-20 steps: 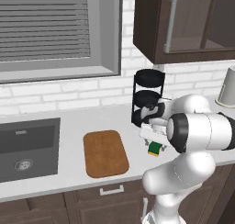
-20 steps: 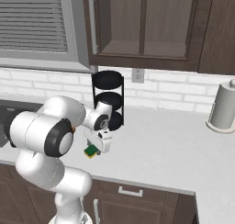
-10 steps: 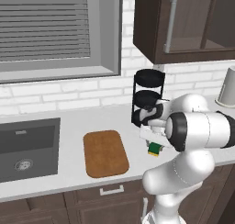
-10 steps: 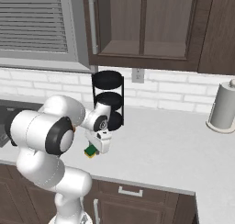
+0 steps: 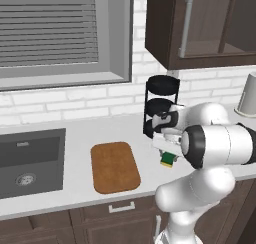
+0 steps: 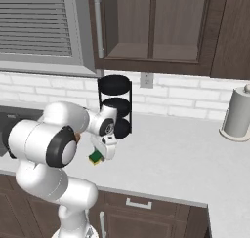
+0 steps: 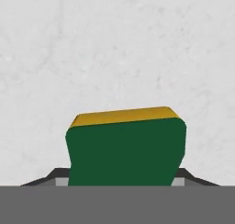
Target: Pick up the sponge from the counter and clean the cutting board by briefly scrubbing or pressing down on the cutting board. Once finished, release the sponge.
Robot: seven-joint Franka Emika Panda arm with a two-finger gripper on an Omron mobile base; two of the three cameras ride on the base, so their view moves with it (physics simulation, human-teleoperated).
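The gripper (image 5: 169, 157) is closed on the sponge (image 5: 168, 160), with one finger at each side of it, so the jaws stand about half open, as wide as the sponge. In the hand view the sponge (image 7: 126, 149) sits between the two finger tips, its dark green layer facing the camera and the yellow layer behind it, toward the counter (image 7: 114, 48). Light counter surface lies all around the sponge in this view. Whether the sponge touches the counter or is a little above it, I cannot tell.

In the left base view the sponge is at the lower end of the hand, to the right of the board (image 5: 114, 166) and apart from it. The board lies flat on the counter (image 5: 75, 153), between the sink (image 5: 31, 160) on the left and the arm on the right. Behind the hand, near the wall, stands a black rack (image 5: 161, 105) with round tiers.

In the right base view the gripper (image 6: 100, 154) points down at the counter (image 6: 176, 159), with the sponge (image 6: 96, 158) under the hand, in front of the rack (image 6: 115, 105). A roll of paper towels (image 6: 237, 114) stands far right on the counter, well apart from the arm. Dark cabinets (image 6: 156, 27) hang above, and a window with blinds (image 5: 50, 33) is over the sink.
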